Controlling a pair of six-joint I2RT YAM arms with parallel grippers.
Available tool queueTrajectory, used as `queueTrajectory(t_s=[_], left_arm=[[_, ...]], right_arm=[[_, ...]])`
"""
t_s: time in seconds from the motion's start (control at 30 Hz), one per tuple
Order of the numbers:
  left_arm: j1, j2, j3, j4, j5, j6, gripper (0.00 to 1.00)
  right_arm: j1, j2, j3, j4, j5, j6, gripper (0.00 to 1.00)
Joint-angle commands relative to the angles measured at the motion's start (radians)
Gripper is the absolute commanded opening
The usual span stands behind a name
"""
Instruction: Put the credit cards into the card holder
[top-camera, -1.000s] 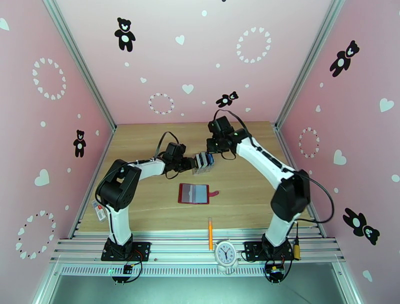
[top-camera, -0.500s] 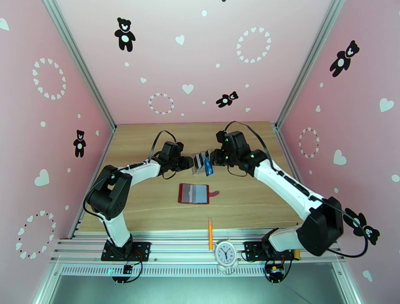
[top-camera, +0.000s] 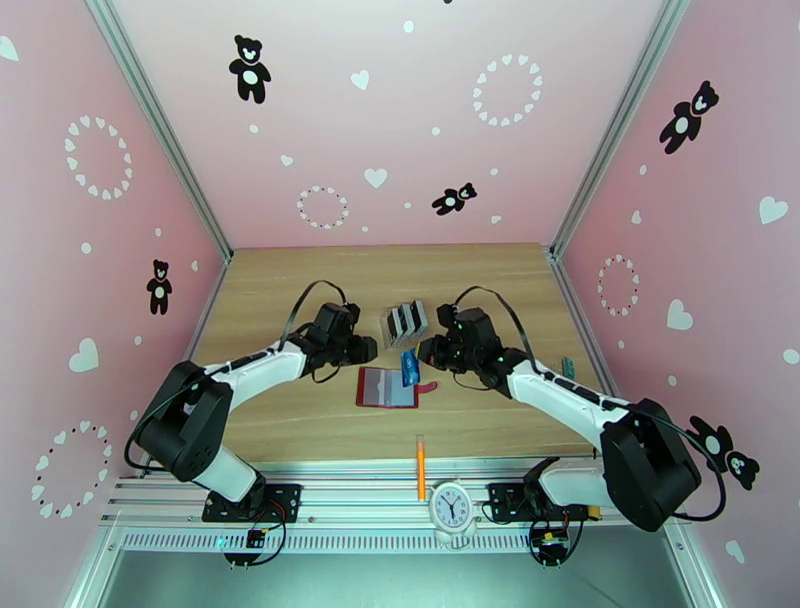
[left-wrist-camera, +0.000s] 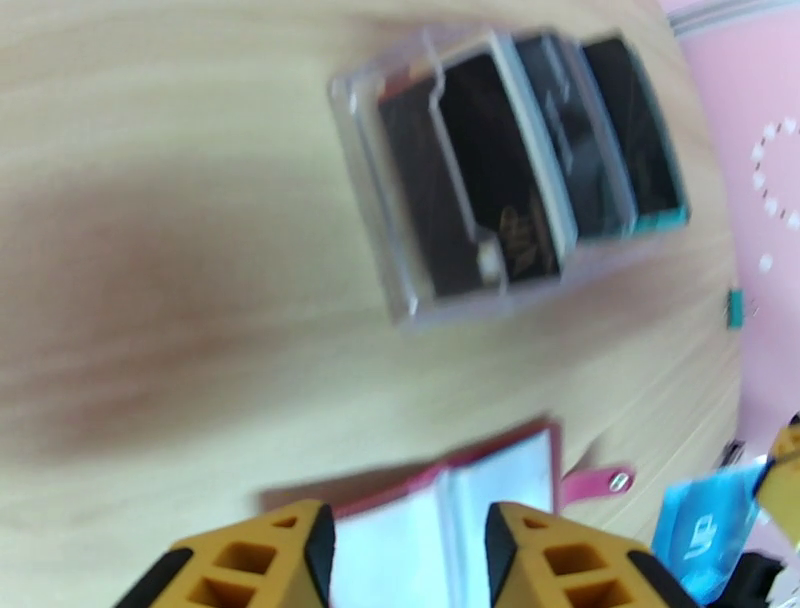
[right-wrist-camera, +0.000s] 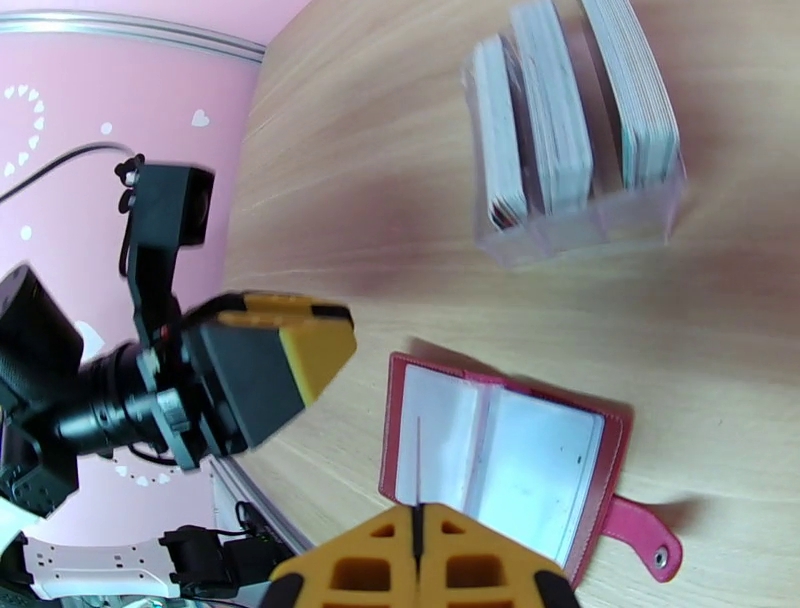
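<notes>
The card holder (top-camera: 385, 388) lies open on the table, a red wallet with greyish pockets (right-wrist-camera: 500, 455) and a snap tab (left-wrist-camera: 598, 482). My right gripper (top-camera: 420, 354) is shut on a blue credit card (top-camera: 409, 367), held over the wallet's right part. That card shows edge-on as a thin line (right-wrist-camera: 417, 470) in the right wrist view and as a blue corner (left-wrist-camera: 705, 518) in the left wrist view. My left gripper (top-camera: 366, 350) hovers open at the wallet's far left edge, its yellow fingers (left-wrist-camera: 290, 545) holding nothing. More credit cards (top-camera: 404, 320) stand in a clear rack (left-wrist-camera: 400, 250).
An orange pen (top-camera: 421, 466) lies near the table's front edge, with a small white clock (top-camera: 451, 507) on the rail in front of it. A small teal object (top-camera: 566, 365) sits at the table's right side. Bare wood stretches left of the wallet and behind the rack.
My right gripper drew the blue card out of the rack and carried it toward me, over the wallet. My left gripper left the rack and moved down to the wallet's left edge.
</notes>
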Motion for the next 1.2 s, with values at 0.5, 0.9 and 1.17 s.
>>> queueTrajectory(t_s=[0.5,0.9,1.17], left_arm=[[-0.078,-0.051,-0.119,-0.051,-0.086,0.06,0.41],[-0.083,-0.032,-0.156,-0.02,-0.093,0.059,0.35],[-0.083,-0.027,-0.179,-0.001,-0.095,0.052,0.32]], right_arm=[[0.064,0.119,-0.12,0.325,0.006,0.075,0.0],[0.084,0.261,-0.125,0.451,0.009,0.138,0.0],[0.094,0.314,-0.122,0.495,0.013,0.155,0.0]])
